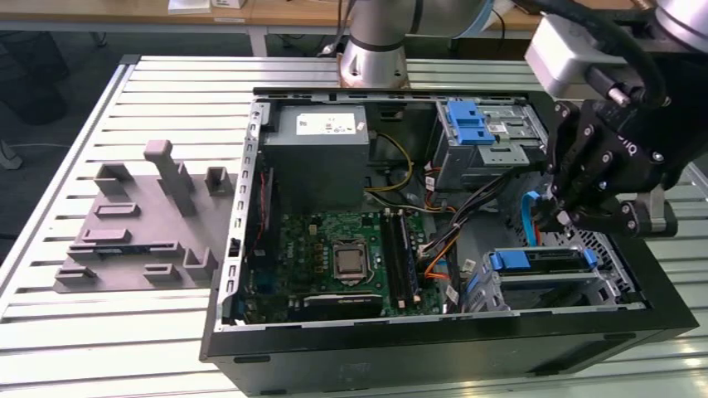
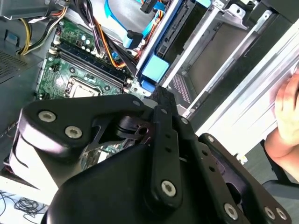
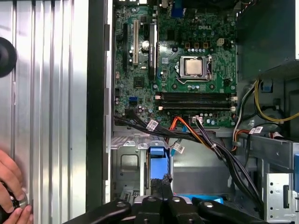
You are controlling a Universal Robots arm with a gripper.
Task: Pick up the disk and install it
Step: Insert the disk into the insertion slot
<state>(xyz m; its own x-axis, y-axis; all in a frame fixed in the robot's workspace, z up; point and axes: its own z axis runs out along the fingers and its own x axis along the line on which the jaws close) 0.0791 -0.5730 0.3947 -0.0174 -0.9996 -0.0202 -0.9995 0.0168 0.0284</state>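
The disk [image 1: 545, 261] stands on edge in the metal drive bay [image 1: 559, 288] at the open computer case's front corner, on the exterior view's right. Its blue frame end [image 3: 157, 167] faces the motherboard, and the same blue end [image 2: 154, 70] is visible in the second wrist view. My black gripper [image 1: 556, 222] hovers directly over the disk's top edge. In the first wrist view the gripper [image 3: 164, 186] has its fingers nearly closed, and nothing shows between them. The gripper [image 2: 161, 95] tip sits just beside the blue end.
Black, orange and blue cables [image 3: 196, 135] run between the bay and the motherboard [image 1: 332, 257]. A grey power supply box [image 1: 321, 137] and a second cage with a blue latch [image 1: 470, 124] sit further back. A person's hand [image 3: 9, 191] rests on the slatted table beside the case. A grey fixture [image 1: 138, 224] lies at the exterior view's left.
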